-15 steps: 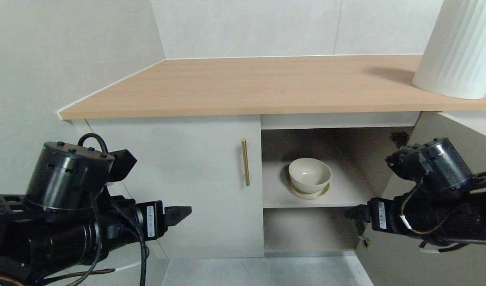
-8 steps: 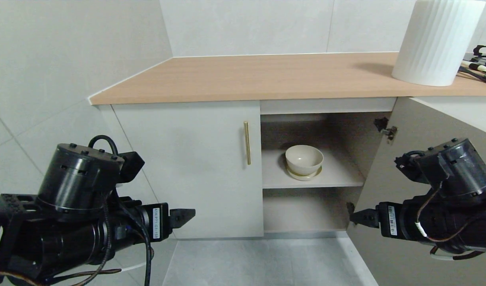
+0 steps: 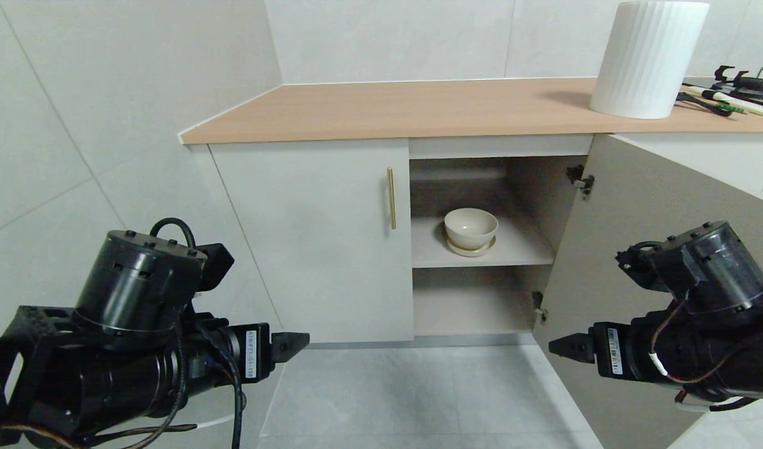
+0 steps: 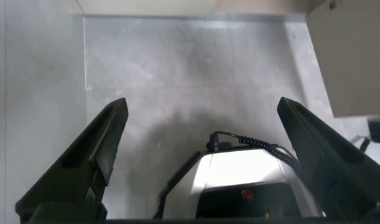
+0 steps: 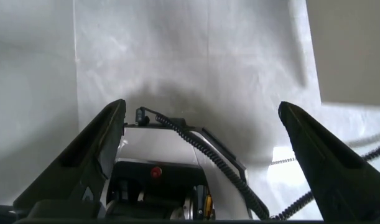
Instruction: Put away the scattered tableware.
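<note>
While left claw (image 3: 297, 343) and right claw (image 3: 559, 347) gaped empty, the bowl (image 3: 471, 227) sat well beyond them. A cabinet shelf (image 3: 521, 249) held it.

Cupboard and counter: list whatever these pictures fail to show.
- Head view: left half of the cupboard, behind the closed door.
- Head view: most of the plate, covered by the bowl.
- Head view: tools on the counter, too small to name, cut by the picture's edge.
</note>
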{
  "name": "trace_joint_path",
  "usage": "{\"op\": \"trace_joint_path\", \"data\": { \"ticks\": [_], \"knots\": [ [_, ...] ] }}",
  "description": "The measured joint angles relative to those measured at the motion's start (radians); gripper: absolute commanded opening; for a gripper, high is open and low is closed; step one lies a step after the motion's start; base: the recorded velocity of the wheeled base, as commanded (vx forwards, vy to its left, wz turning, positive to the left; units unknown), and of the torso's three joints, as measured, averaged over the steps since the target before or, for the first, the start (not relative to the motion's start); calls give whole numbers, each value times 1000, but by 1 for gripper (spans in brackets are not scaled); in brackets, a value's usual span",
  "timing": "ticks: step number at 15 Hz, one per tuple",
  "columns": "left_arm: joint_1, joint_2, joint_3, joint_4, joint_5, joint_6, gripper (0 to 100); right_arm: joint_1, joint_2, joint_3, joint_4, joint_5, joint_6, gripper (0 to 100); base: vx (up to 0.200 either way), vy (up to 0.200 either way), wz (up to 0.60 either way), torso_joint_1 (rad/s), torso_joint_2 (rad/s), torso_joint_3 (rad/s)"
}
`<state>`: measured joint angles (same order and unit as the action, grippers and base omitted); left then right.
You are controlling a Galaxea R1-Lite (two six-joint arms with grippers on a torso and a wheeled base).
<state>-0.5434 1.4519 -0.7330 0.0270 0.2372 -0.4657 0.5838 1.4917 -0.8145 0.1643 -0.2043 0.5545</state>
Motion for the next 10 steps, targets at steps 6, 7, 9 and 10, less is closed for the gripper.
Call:
{"op": "trace_joint_path", "data": {
  "ticks": [6,7,9,10],
  "knots": [
    [0,1,-1,-1,2,0,100,3,3,6,-1,0,-4,100,0,0,0,0,0,0],
    [0,1,-1,-1,4,0,100,7,1,6,0,0,-4,100,0,0,0,0,0,0],
    [0,2,-1,-1,4,1,100,15,-12,16,5,-1,-35,100,0,-100,0,1,1,-1],
    [0,3,1,0,5,1,100,17,-23,22,20,0,-63,100,0,-200,0,12,2,2]
  ]
}}
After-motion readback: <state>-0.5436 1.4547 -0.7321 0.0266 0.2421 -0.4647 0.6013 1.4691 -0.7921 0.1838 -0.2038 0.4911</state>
